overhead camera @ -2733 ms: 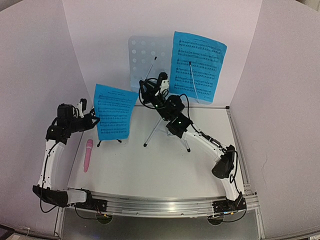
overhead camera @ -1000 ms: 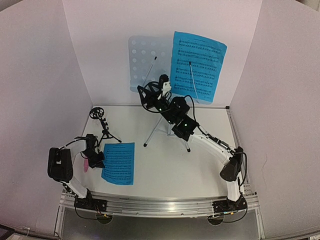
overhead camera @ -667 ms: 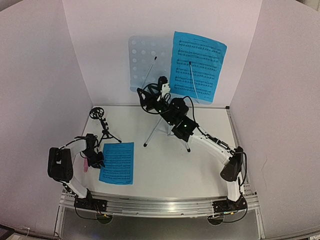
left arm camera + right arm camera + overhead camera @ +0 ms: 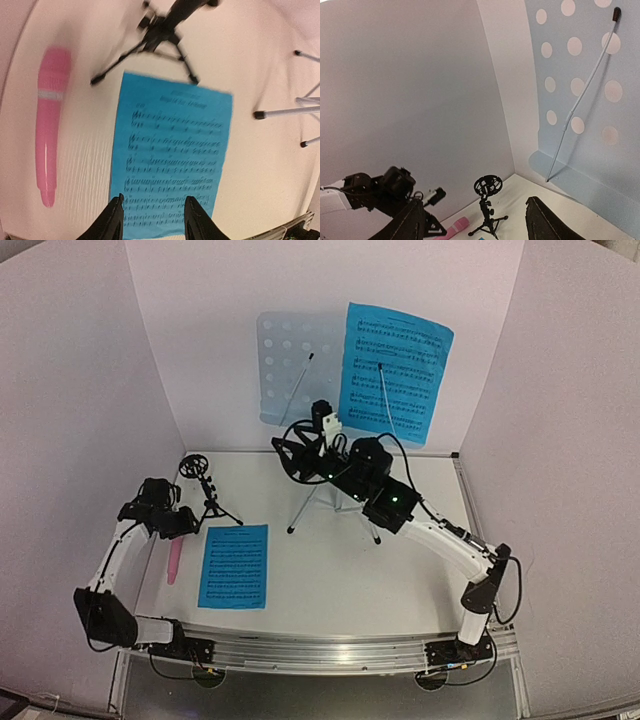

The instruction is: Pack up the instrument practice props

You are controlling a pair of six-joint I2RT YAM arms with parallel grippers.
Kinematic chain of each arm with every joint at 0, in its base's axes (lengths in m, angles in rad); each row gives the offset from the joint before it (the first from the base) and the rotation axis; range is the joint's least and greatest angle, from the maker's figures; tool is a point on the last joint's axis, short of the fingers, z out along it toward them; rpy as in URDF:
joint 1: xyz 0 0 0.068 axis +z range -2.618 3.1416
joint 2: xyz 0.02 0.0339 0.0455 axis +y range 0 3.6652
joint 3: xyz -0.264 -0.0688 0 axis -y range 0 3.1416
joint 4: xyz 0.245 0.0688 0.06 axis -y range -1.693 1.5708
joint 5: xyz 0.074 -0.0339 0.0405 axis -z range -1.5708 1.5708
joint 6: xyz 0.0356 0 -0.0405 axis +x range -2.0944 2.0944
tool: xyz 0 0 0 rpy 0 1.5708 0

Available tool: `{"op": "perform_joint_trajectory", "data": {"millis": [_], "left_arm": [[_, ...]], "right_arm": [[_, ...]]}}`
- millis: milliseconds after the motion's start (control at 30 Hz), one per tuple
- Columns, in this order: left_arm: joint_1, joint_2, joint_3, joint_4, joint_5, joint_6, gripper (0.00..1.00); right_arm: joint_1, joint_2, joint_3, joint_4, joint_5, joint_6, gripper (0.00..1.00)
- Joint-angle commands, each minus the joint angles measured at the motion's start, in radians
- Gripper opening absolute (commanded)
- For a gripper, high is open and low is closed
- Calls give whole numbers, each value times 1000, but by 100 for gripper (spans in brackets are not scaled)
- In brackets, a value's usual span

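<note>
One blue music sheet [image 4: 235, 566] lies flat on the table; in the left wrist view [image 4: 172, 150] it is right under my open, empty left gripper [image 4: 154, 222]. That gripper [image 4: 178, 526] hovers above the sheet's left side. The pink microphone [image 4: 174, 562] lies left of the sheet [image 4: 49, 120]. The black tripod mic stand [image 4: 205, 492] stands behind it [image 4: 487, 205]. The second blue sheet [image 4: 393, 370] rests on the right half of the pale-blue perforated desk [image 4: 288, 360]. My right gripper [image 4: 288, 458] is open and empty in front of the desk's bare left half [image 4: 590, 100].
The music stand's silver tripod legs [image 4: 312, 502] stand mid-table under the right arm and show at the right in the left wrist view [image 4: 285, 111]. White walls close in the left, back and right. A metal rail [image 4: 320, 650] runs along the near edge.
</note>
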Motion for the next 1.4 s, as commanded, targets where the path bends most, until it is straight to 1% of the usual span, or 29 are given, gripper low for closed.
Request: {"op": "perform_joint_trajectory", "data": {"millis": [0,67,167,267,367,500,600,667,767,867,900,1000,1067,1167,1267,1367], "left_arm": [[-49,-228,42,215,24,122,45],[-94,-262,68,279,30,161,46],[-169,-246,139,337,46,205,49],[-229,-183,245,385,102,218,52],[-289,-105,373,422,130,225,54],[-397,7,530,421,132,260,57],[-475,86,664,405,144,280,58],[-522,133,724,406,143,294,59],[-586,205,857,393,138,326,59],[-652,303,1002,371,120,351,59],[-679,333,1045,372,110,348,59],[-753,417,1159,396,91,321,60],[-779,476,1235,419,94,253,63],[-812,571,1312,469,116,159,68],[-865,651,1386,523,133,142,72],[-907,727,1459,568,126,105,78]], "right_arm": [[9,-161,-29,-249,-32,-29,67],[9,-204,-33,-353,-25,-33,67],[10,-281,-49,-458,-2,-51,66],[9,-344,-52,-544,110,-69,66],[8,-388,-31,-624,230,-89,67],[-3,-376,97,-765,358,-112,68],[-21,-388,149,-796,433,-115,71],[-47,-396,174,-798,441,-100,70],[-95,-366,252,-838,433,-93,70],[-163,-310,356,-944,391,-70,71],[-192,-304,366,-960,362,-67,71],[-294,-316,354,-978,249,-45,72],[-361,-344,331,-977,182,-26,72],[-480,-352,328,-979,-23,-21,74],[-592,-347,338,-976,-220,-12,74],[-664,-345,337,-959,-335,-10,74]]}}
